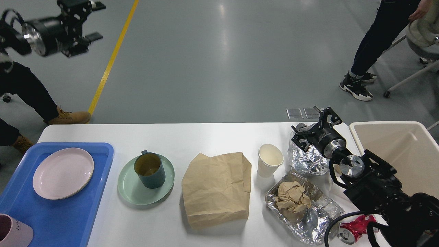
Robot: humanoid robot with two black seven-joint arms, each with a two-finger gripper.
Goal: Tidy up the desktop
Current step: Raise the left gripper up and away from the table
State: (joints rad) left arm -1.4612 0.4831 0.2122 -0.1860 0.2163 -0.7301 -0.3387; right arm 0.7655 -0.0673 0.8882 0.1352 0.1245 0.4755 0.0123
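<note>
Two black robot arms frame a cluttered white desktop, which fills the lower half of the head view, its far edge running across the middle. The left gripper is raised high in the upper left corner, over the grey floor and well apart from everything on the desktop; its jaws are spread and hold nothing. The right gripper hangs at the far right of the desktop, just over a crumpled ball of foil; its fingers are spread and grasp nothing.

On the desktop, from left: a blue tray carrying a pink plate and, at the bottom edge, part of a pink cup. Beside the tray sits a green plate with a dark green mug standing upright on it. A creased brown paper bag lies flat in the middle. To its right stands a white paper cup, upright and apparently empty. Nearer the camera lies a foil tray holding a wad of brown paper. A crushed red can (partly hidden by the right arm) lies at the bottom right.

A beige bin stands at the right end of the desktop. People's legs show at the left and top right.
</note>
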